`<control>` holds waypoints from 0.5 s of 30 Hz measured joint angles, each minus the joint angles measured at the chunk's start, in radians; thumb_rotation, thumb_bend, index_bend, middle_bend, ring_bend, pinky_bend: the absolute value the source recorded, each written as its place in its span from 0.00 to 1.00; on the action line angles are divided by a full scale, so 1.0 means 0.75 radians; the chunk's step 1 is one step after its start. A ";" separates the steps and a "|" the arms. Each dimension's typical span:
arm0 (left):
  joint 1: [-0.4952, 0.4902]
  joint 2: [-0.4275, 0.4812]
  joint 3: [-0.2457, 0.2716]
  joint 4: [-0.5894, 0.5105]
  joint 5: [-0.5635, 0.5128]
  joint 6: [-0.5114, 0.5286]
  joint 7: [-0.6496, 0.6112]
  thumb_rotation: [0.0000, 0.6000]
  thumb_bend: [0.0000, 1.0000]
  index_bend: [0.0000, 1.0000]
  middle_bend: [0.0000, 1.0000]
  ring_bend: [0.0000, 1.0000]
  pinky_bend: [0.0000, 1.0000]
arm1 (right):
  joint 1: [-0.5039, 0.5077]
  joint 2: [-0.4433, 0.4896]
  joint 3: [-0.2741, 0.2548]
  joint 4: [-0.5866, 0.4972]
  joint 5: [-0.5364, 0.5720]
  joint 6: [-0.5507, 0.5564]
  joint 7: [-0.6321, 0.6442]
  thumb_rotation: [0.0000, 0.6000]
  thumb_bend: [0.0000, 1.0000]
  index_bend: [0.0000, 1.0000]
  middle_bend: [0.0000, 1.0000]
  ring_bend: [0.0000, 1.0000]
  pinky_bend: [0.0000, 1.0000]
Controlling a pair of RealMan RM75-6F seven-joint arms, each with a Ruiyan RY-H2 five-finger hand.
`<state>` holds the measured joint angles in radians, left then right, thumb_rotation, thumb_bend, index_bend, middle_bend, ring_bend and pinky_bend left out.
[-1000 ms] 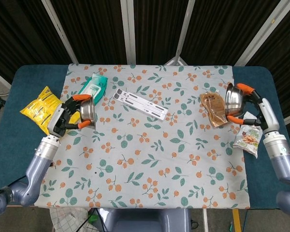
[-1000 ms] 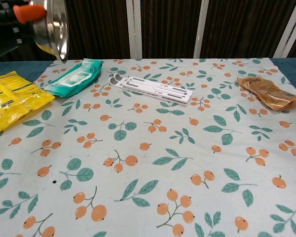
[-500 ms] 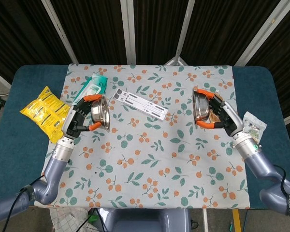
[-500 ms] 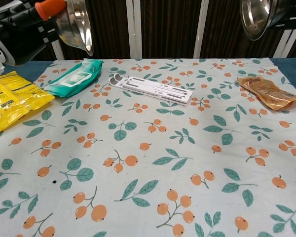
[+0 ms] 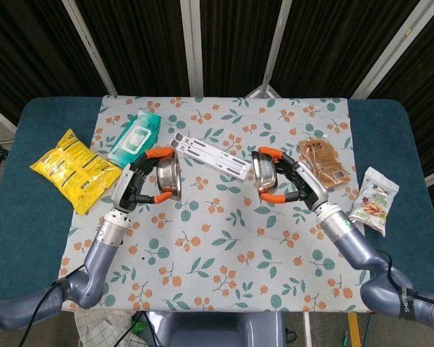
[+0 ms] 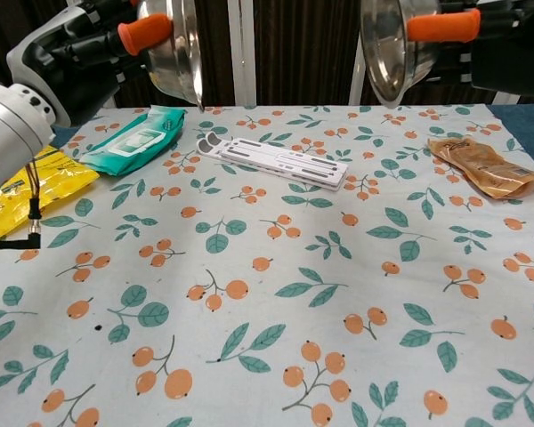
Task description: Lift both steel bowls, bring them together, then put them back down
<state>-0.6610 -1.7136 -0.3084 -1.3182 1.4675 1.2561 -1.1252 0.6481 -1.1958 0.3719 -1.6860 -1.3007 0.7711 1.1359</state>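
Observation:
Both steel bowls hang in the air above the floral cloth, tilted on edge with their open mouths toward each other. My left hand (image 5: 139, 186) (image 6: 89, 44) grips the left bowl (image 5: 168, 177) (image 6: 176, 44) by its rim. My right hand (image 5: 293, 182) (image 6: 489, 44) grips the right bowl (image 5: 263, 173) (image 6: 387, 49). A wide gap separates the two bowls over the middle of the table.
On the cloth lie a white slotted strip (image 5: 211, 154) (image 6: 276, 160), a teal wipes pack (image 5: 136, 136) (image 6: 133, 138) and a brown pouch (image 5: 324, 162) (image 6: 485, 166). A yellow snack bag (image 5: 74, 170) (image 6: 18, 178) lies at the left, a small snack packet (image 5: 374, 199) at the right.
Both hands have carried their bowls inward from the table's sides toward the centre. The gap between the bowls has shrunk a lot.

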 measured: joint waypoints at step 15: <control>-0.052 -0.151 0.038 0.116 0.028 0.029 0.057 1.00 0.01 0.45 0.28 0.24 0.37 | 0.149 -0.153 0.039 -0.096 0.322 -0.055 -0.309 1.00 0.13 0.43 0.31 0.37 0.20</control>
<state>-0.6998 -1.8268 -0.2797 -1.2310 1.4885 1.2781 -1.0821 0.7601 -1.3108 0.4009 -1.7580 -1.0589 0.7296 0.9041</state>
